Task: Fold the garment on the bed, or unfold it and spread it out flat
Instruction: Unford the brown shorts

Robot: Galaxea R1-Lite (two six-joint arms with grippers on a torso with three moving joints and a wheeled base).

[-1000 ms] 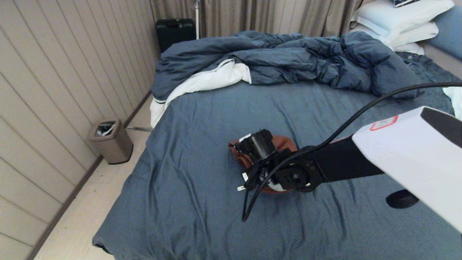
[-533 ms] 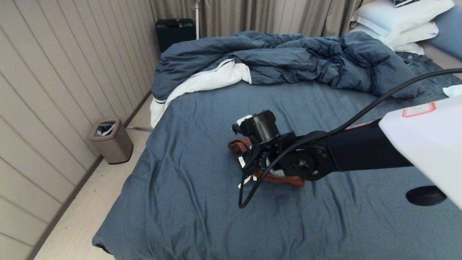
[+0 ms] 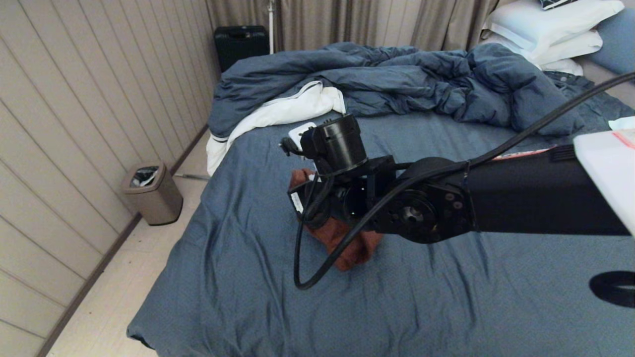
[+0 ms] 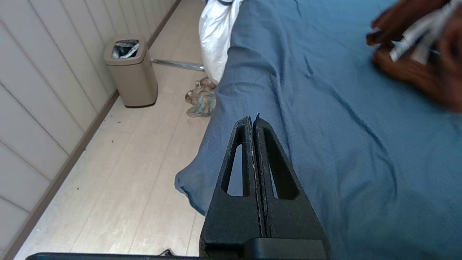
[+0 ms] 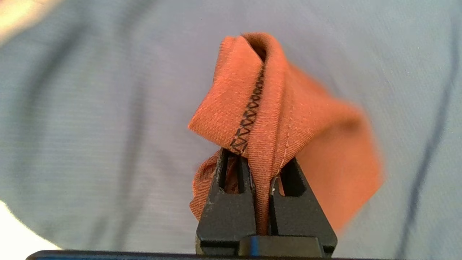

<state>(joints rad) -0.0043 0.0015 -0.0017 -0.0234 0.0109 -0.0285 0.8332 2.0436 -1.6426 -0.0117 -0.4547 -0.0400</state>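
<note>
Above the middle of the bed, the right gripper pinches a fold of the garment, jaws clamped tight on the rust-brown fabric with a black zigzag seam showing just past the fingertips. Head view: garment hangs bunched under the black wrist, lower end over the slate-blue sheet; contact with the sheet can't be told. Left gripper sits parked off the bed's near-left corner, jaws pressed together, nothing between them. Rumpled duvet lies across the far side of the bed, white pillows stacked far right. Trash bin stands on the floor by the wall, left of the bed.
</note>
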